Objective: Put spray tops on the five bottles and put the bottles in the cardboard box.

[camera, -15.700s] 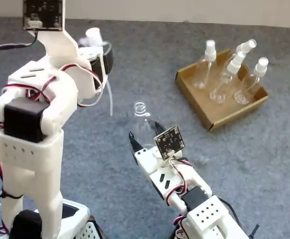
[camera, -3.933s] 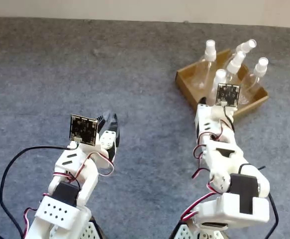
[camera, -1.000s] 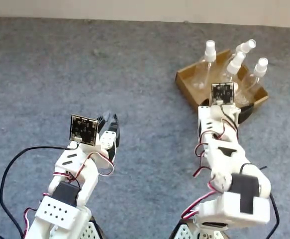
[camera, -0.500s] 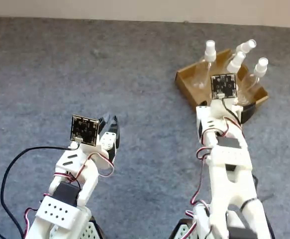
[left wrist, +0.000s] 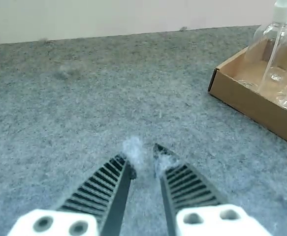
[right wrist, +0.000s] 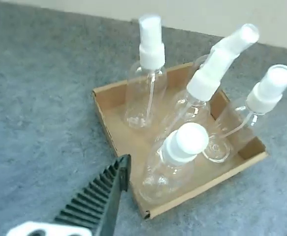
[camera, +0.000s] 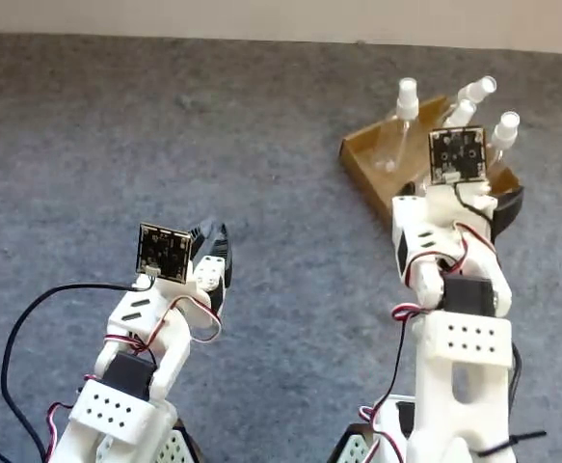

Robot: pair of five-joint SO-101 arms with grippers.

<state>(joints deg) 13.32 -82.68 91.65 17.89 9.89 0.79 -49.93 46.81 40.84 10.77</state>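
Capped bottles [right wrist: 175,162] are noted in cardboard box [camera: 362,162], upper right; right gripper [camera: 462,198] is spread over it, left gripper [left wrist: 142,156] shut.

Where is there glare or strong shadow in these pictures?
High view: even light on the carpet, no hard shadows. Right wrist view: the white spray tops look brightest, the clear bottles glint only faintly. Left wrist view: the cardboard box has its short end in shade.

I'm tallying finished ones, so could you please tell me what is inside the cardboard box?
Five bottles with white spray tops sit in the cardboard box. The body of the rear bottle is mostly hidden behind a leaning bottle.
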